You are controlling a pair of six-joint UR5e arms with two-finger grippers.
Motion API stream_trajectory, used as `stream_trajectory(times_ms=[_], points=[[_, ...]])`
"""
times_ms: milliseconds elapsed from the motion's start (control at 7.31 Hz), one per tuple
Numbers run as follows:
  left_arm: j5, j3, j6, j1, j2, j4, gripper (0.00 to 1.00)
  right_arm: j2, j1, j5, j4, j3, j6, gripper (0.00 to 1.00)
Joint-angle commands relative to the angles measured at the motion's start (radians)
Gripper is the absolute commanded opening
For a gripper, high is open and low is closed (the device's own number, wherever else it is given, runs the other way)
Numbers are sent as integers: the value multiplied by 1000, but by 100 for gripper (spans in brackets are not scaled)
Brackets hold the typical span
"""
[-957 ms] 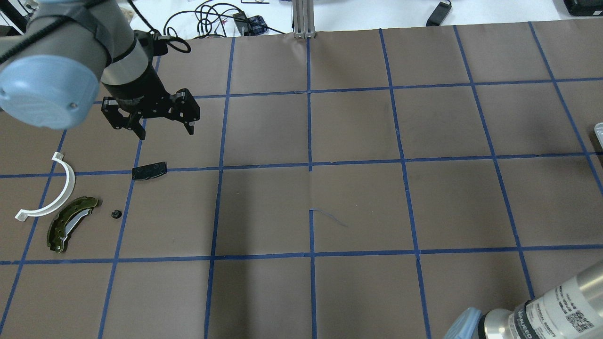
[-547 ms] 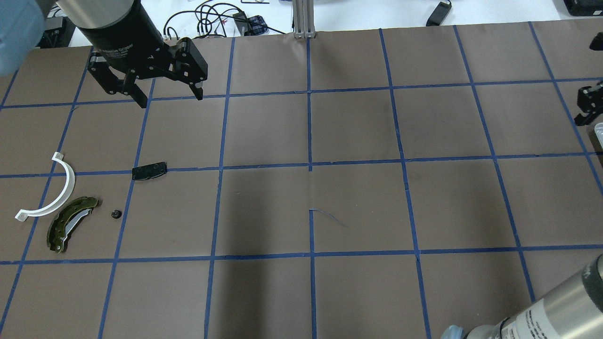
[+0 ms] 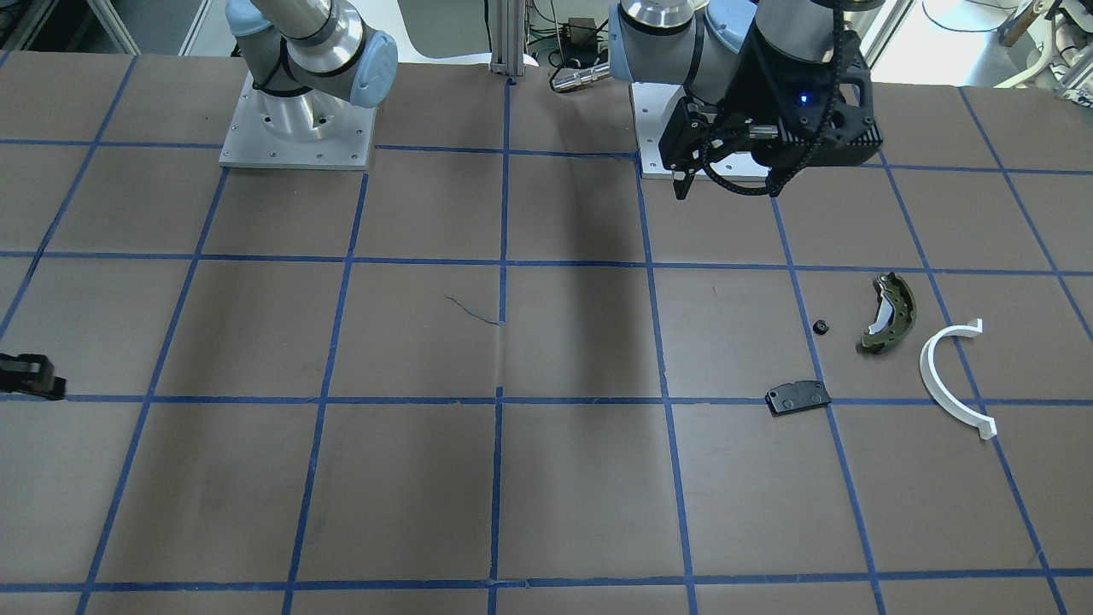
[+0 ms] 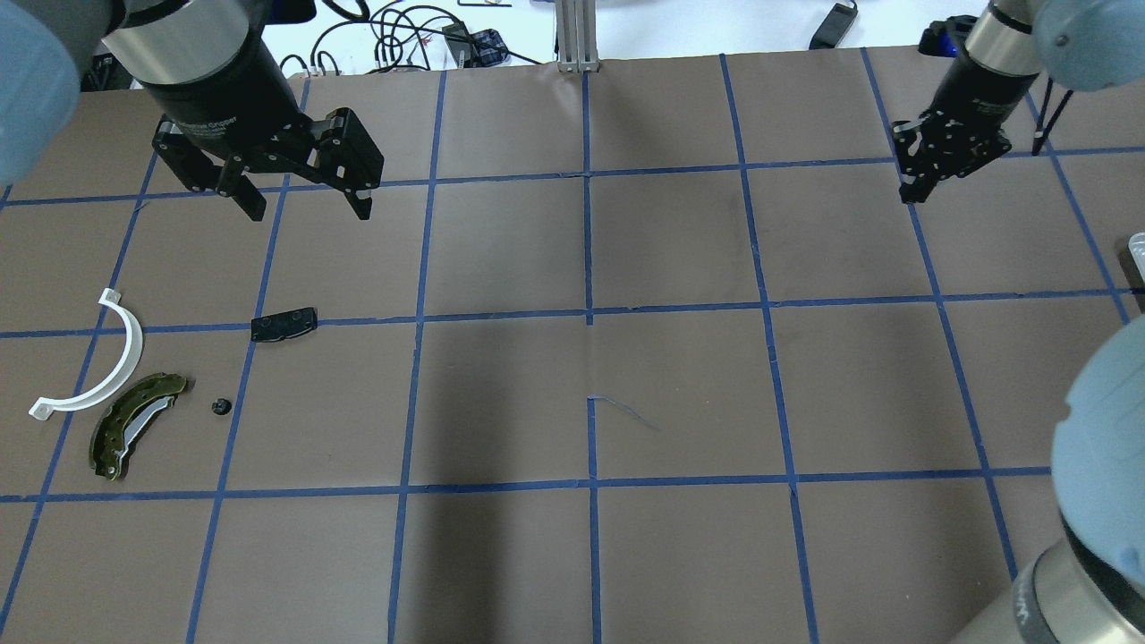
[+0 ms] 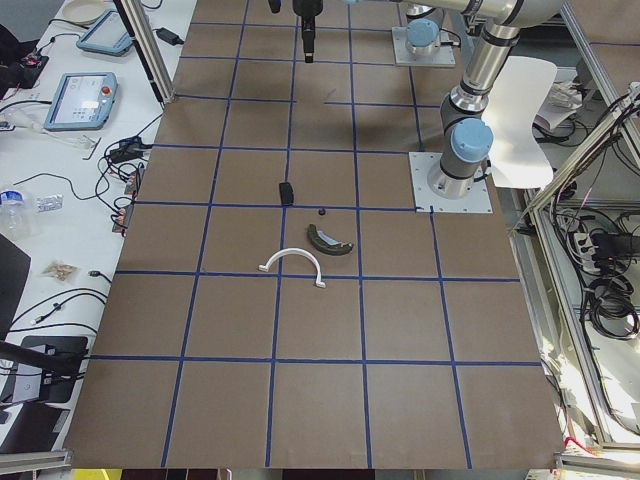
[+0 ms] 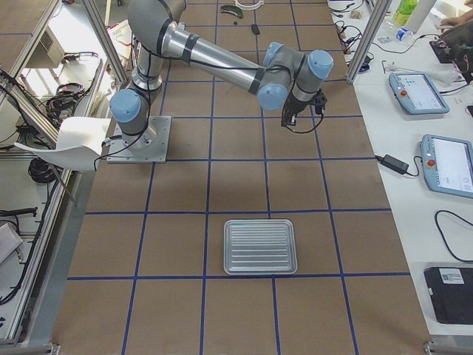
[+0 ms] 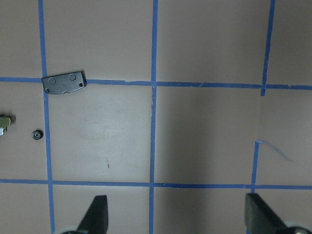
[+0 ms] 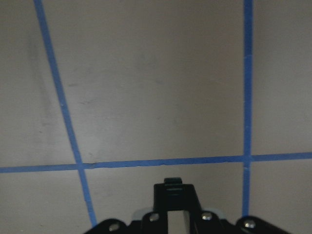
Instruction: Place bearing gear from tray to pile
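Note:
A small black ring lies on the table beside the pile; it also shows in the left wrist view (image 7: 36, 134). The pile is an olive-green brake shoe (image 4: 134, 425), a white half-ring (image 4: 103, 367) and a flat black pad (image 4: 284, 324). My left gripper (image 4: 309, 210) is open and empty, hovering beyond the pad, apart from everything. My right gripper (image 4: 911, 190) hangs over the far right squares, closed on the bearing gear, a small dark part.
A ribbed silver tray (image 6: 260, 246) lies empty at the table's right end; its corner shows at the overhead view's right edge (image 4: 1138, 255). An aluminium post (image 4: 577, 36) and cables (image 4: 394, 36) stand at the far edge. A thin blue thread (image 4: 626, 413) lies mid-table.
My left gripper moved away from the pad toward the far edge, still open. My right arm swung in from the right edge to the far right squares. The pile stayed put.

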State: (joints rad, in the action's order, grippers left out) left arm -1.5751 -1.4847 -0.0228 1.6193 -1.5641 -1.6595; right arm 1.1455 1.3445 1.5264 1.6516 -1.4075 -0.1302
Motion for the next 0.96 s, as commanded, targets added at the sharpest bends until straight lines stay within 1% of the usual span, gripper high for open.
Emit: stream_trajectory(times_ms=[0, 274, 410, 547, 684, 821], points=[[12, -11, -14, -13, 2, 47, 100, 13, 211, 9, 43, -2, 295, 0], [6, -12, -17, -12, 4, 56, 100, 13, 364, 1, 66, -8, 473, 0], [4, -12, -16, -12, 2, 56, 100, 13, 449, 0, 136, -42, 559, 0], [3, -12, -16, -13, 4, 56, 100, 5, 523, -3, 249, -94, 643, 0], [1, -12, -17, -13, 6, 55, 100, 2, 585, -2, 337, -146, 694, 0], [0, -12, -19, -13, 7, 55, 100, 3, 629, -3, 373, -200, 719, 0]])
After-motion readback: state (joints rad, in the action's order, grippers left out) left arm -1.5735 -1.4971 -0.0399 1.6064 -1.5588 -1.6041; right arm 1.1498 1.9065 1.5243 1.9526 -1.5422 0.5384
